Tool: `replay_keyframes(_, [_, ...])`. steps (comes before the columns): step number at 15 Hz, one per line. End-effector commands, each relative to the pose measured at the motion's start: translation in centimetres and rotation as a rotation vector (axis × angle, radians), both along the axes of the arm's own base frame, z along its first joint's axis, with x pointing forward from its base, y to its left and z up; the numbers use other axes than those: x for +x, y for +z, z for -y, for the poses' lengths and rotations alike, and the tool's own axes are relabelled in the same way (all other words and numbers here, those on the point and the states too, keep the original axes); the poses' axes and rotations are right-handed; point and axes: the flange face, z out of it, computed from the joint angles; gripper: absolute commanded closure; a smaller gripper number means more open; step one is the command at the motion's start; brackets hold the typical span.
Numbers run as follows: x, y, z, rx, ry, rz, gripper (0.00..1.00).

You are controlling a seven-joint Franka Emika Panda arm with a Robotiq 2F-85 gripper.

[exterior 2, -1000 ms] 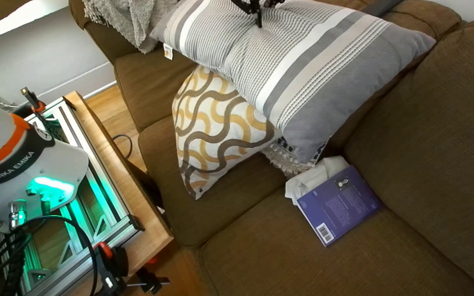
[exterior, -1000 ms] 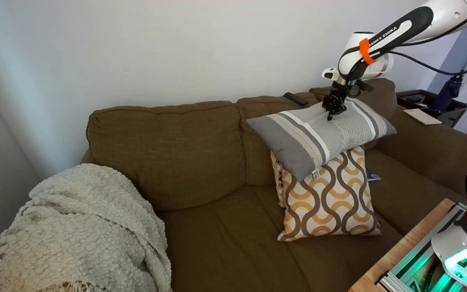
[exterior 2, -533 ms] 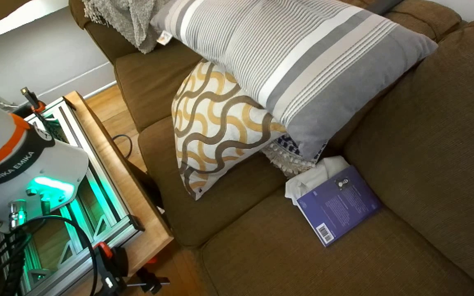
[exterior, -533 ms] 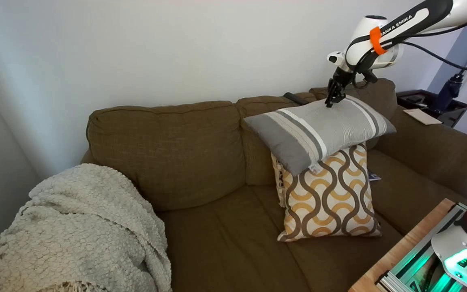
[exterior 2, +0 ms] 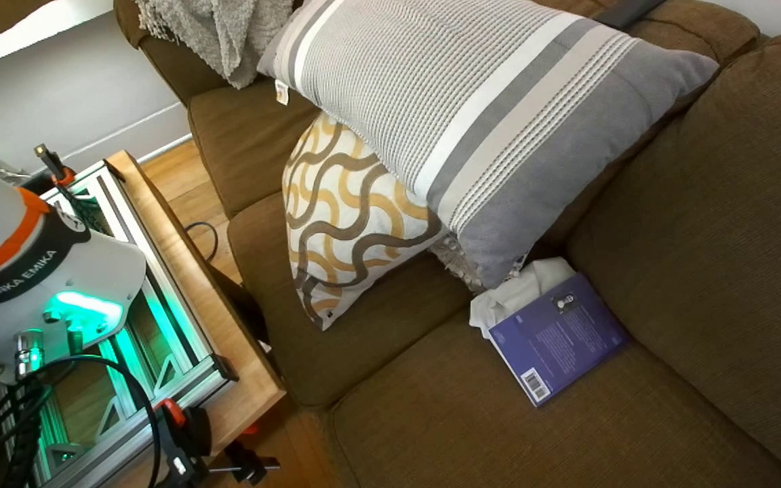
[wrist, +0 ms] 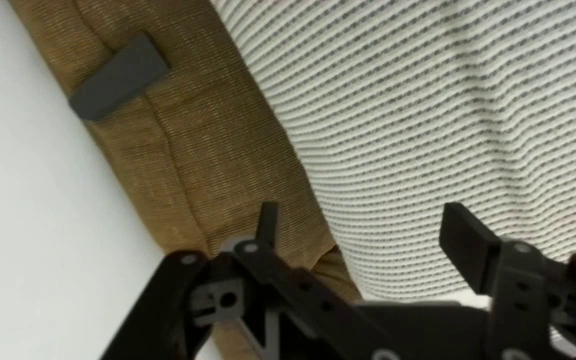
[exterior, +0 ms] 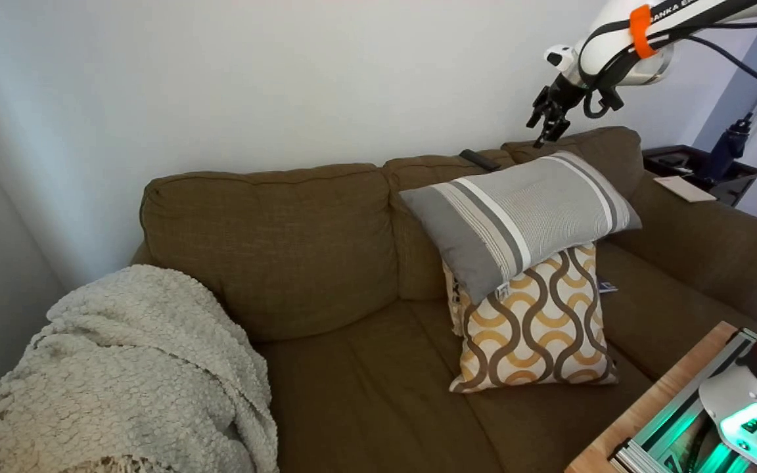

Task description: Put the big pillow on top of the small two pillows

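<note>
Since a moment ago the gripper (wrist: 363,227) has risen off the big pillow (exterior: 516,217), whose near corner has sunk; the fingers (wrist: 470,250) stand wide apart with open air below. Nearest me, a cream blanket (exterior: 135,368) is heaped at the end of the brown sofa seat (exterior: 352,407), which stretches from its edge to the patterned small pillow (exterior: 539,335), tilted back. A sliver of the fringed small pillow (exterior 2: 455,259) shows behind, and the big pillow lies aslant over both. In an exterior view a purple book (exterior 2: 556,339) lies whole against crumpled white cloth (exterior 2: 523,291); in an exterior view only its corner peeps out. Farther back, a dark slab (wrist: 120,77) rests on the backrest (exterior: 273,249), by the pale wall (exterior: 253,85).
</note>
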Motion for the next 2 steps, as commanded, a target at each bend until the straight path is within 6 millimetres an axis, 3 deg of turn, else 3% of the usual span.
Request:
replay_keyframes(1, [-0.4,1.4,0.0,0.002,-0.009,0.056,0.09])
replay_keyframes(2, [-0.9,2.5,0.1,0.004,-0.015,0.096,0.02])
